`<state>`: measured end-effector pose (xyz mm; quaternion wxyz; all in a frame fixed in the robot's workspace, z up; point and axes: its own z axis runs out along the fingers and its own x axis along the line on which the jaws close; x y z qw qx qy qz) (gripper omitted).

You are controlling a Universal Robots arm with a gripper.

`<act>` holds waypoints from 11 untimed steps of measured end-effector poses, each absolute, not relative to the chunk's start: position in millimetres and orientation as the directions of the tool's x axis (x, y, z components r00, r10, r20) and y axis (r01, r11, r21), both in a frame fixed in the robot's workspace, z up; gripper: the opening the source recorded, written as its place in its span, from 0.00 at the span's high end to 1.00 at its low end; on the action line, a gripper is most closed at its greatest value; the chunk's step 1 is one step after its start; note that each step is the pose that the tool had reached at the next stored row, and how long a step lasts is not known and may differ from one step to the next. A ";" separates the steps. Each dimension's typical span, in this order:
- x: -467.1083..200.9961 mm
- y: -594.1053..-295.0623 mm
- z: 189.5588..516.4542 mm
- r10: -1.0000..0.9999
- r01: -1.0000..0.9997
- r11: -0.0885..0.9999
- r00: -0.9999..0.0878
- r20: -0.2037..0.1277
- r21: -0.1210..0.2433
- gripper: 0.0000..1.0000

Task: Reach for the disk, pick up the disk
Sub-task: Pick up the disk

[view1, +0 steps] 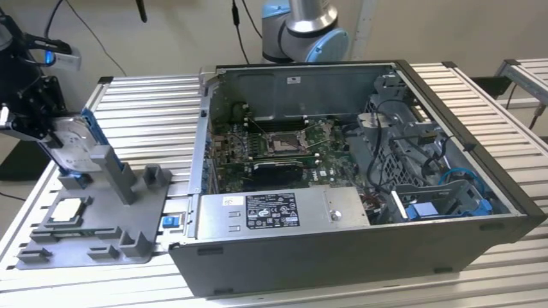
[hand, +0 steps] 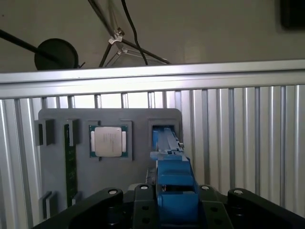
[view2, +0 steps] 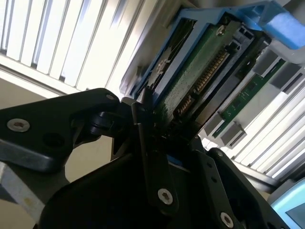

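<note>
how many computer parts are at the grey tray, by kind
disk: 1
processor chip: 1
memory stick: 1
total: 3

Exterior view high over the worktop (view1: 145, 106), grey fixture (view1: 102, 224) at eight o'clock, first wrist view straight down past the claw (hand: 174, 198) onto it, second wrist view hard against the shared disk (view2: 190, 81).

My exterior view is evenly, softly lit. In the second wrist view the table slats (view2: 57, 43) glare white; the gripper (view2: 169, 126) sits shadowed.
</note>
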<state>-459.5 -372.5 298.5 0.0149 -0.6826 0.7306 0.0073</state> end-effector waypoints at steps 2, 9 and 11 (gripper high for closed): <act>-459.5 -372.5 301.1 -0.997 -0.998 0.068 -0.068 -0.032 -0.010 1.00; -459.5 -372.5 311.6 -0.997 -0.998 0.068 -0.068 -0.032 -0.010 1.00; -459.5 -372.5 314.5 -0.997 -0.998 0.068 -0.068 -0.032 -0.010 1.00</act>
